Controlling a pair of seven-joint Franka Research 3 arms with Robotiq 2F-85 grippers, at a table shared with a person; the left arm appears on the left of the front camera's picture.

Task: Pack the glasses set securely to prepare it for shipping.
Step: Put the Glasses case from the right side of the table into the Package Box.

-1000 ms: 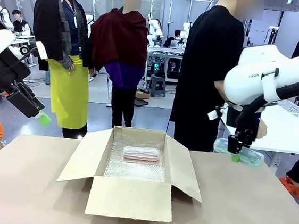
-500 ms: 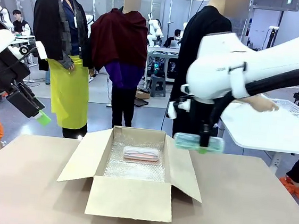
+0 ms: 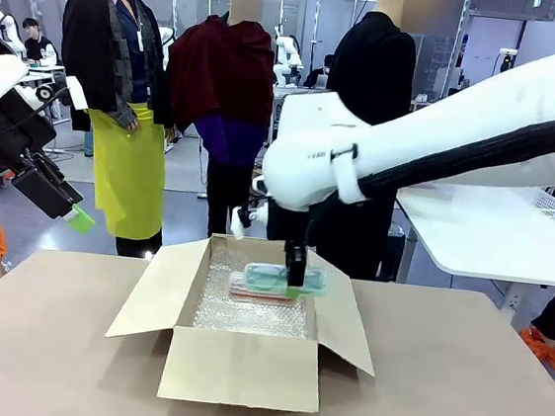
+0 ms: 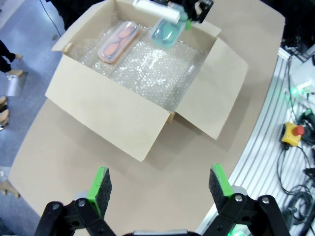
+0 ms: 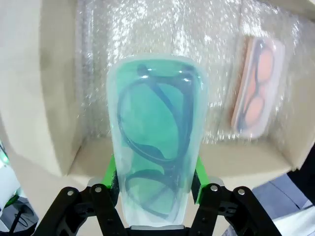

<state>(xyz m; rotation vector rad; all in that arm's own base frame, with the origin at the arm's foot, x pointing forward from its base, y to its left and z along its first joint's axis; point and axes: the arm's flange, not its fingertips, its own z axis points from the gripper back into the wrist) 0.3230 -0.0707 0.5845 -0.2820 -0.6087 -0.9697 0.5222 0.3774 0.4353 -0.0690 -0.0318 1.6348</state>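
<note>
Two cases: mint and pink, both within the open box (image 3: pixel 241 368).
Mint case (image 5: pixel 155 142): clamped in the right jaws, over the bubble wrap (image 4: pixel 147 69), beside the pink one.
Pink case (image 4: pixel 117 41): flat on the wrap, near a wall.
Left jaws: spread wide, holding nothing, above the bench (image 4: pixel 64 162).

Mint case (image 3: pixel 268 278) now seemingly over box (image 3: pixel 241 368)

the mint green case (image 5: pixel 156 142), clear-lidded over dark-framed glasses, hung roughly level above the open cardboard box (image 3: pixel 241 368), clamped at one end by the right gripper (image 5: pixel 156 175). the pale pink case (image 4: pixel 117 42) lay flat on bubble wrap (image 4: pixel 147 69) near the box's far wall.
</note>
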